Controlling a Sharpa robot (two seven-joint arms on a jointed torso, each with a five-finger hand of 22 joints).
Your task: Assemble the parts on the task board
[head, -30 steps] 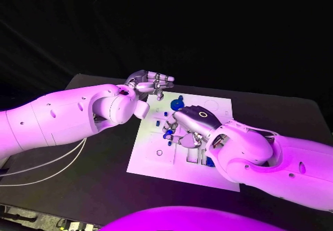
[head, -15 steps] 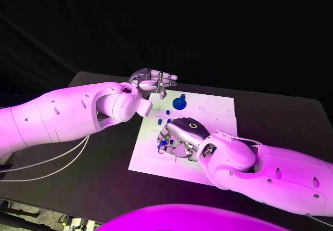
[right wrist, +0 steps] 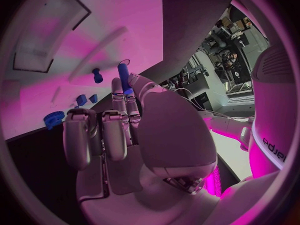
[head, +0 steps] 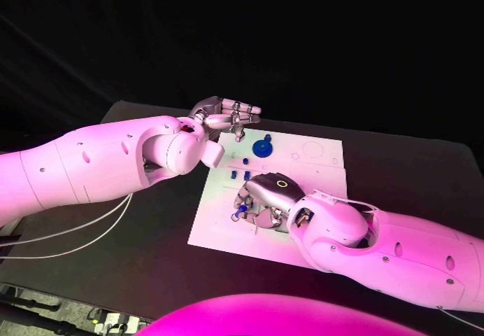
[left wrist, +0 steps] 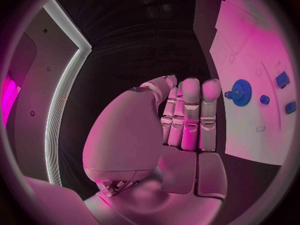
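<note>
Head view: my right hand (head: pixel 264 198) is above the task board (head: pixel 312 164) mid-table. Left wrist view: left hand (left wrist: pixel 181 120), fingers together and straight, holds nothing, parked off the board's far edge near the gear (left wrist: pixel 240 91). Right wrist view: fingers pinch a blue peg (right wrist: pixel 124 76), likely for insertion.

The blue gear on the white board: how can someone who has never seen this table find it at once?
Find the white task board in the middle of the black table. Near its far edge, just beside the left hand, lies the blue gear. It is round, toothed and the largest blue part; the others nearby are small pieces.
</note>
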